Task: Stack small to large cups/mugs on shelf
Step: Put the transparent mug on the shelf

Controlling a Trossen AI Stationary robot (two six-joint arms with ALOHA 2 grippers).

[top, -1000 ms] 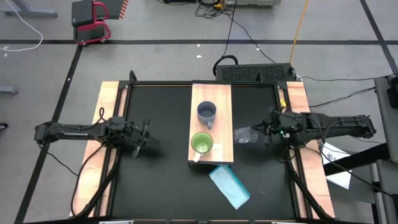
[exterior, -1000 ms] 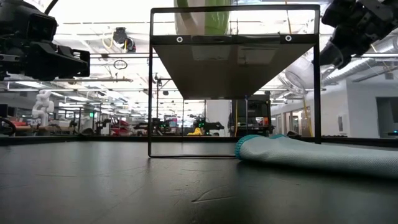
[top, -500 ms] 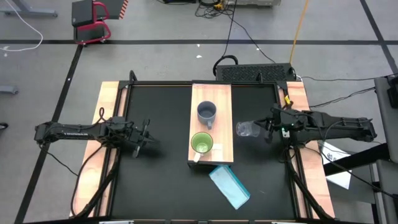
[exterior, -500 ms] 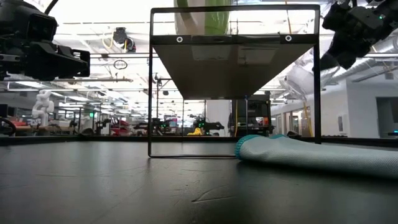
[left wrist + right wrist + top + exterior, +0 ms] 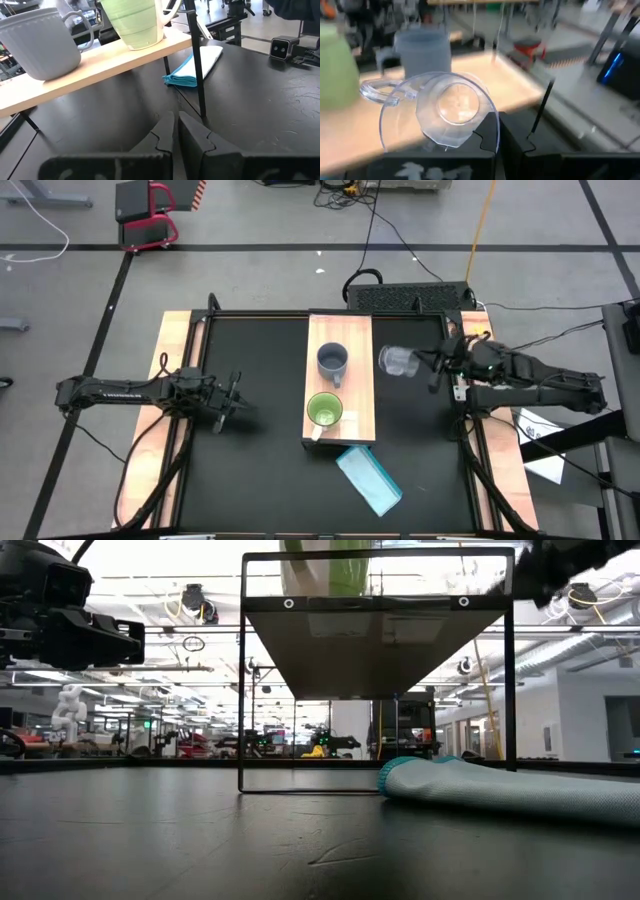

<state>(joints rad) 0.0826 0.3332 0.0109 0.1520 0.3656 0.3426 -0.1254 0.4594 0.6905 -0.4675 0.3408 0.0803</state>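
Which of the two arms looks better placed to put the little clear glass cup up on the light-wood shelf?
The right. Its gripper already holds the small clear glass cup just beside the light-wood shelf, near the grey-blue mug. The left gripper waits shut and empty over the table's left side.

tabletop (image 5: 250, 470): black, with light-wood strips along both sides
shelf (image 5: 358, 340): light-wood board raised mid-table
on shelf: grey-blue mug (image 5: 332, 362), green mug (image 5: 323, 412)
on tabletop: folded light-blue cloth (image 5: 370, 478) near the shelf's end
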